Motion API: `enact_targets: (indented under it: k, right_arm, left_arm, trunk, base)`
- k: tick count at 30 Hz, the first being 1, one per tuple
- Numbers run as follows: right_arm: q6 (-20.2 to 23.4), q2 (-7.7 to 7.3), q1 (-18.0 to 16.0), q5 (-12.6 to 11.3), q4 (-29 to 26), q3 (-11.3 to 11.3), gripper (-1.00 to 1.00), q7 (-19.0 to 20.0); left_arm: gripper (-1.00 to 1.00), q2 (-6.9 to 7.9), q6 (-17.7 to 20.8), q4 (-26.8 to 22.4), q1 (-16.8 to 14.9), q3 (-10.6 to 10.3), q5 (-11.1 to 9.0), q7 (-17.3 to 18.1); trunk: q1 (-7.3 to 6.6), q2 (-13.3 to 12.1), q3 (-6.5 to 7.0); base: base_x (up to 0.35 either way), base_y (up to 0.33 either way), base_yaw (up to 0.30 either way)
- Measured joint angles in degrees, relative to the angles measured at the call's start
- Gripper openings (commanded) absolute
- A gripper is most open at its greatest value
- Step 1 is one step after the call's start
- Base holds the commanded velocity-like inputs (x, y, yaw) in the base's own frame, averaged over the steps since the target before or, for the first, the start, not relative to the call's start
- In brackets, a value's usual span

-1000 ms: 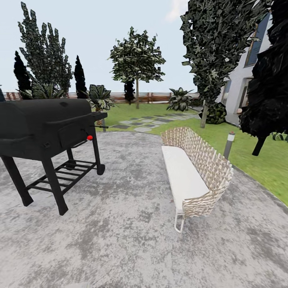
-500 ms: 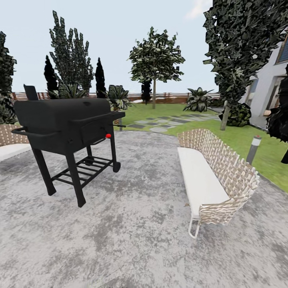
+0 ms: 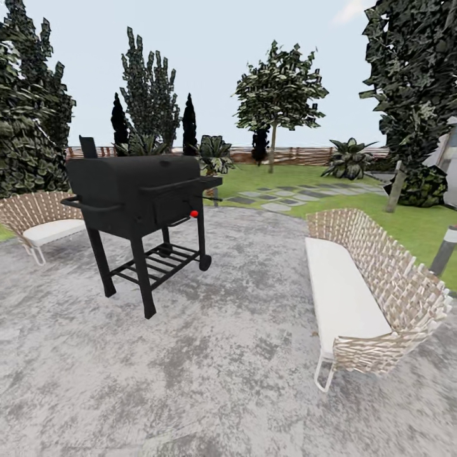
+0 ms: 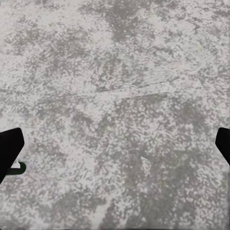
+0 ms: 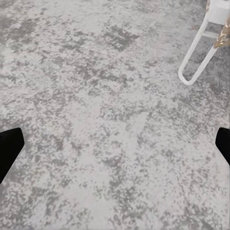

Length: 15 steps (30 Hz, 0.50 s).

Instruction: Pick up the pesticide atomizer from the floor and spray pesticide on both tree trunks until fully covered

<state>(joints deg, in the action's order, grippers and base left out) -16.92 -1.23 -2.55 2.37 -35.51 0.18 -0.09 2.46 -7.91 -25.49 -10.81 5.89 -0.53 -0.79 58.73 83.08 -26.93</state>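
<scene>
Task is at its search stage: no atomizer is identifiable on the floor [image 3: 241, 355], and nothing is sprayed. Left gripper [image 4: 115, 148] and right gripper [image 5: 115, 143] both hang spread wide and empty over paving. A tree [image 3: 279, 95] stands far across the lawn. A grill [image 3: 139, 190] and bench [image 3: 362, 292] flank the route.

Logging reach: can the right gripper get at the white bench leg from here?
No: the right gripper, open, faces just bare floor, with the bench leg well off at the upper right edge of its view; the base must drive closer first.
</scene>
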Motion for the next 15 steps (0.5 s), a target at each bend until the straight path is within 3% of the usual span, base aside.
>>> enact_targets:
  k: [15]
  right_arm:
    - [-0.01,0.00,0.00,0.00,0.02,0.00,1.00,0.00]
  left_arm:
    - [1.00,0.00,0.00,0.00,-0.03,0.04,0.00,0.00]
  trunk:
    - [0.00,0.00,0.00]
  base:
    - [0.000,-0.270,0.279]
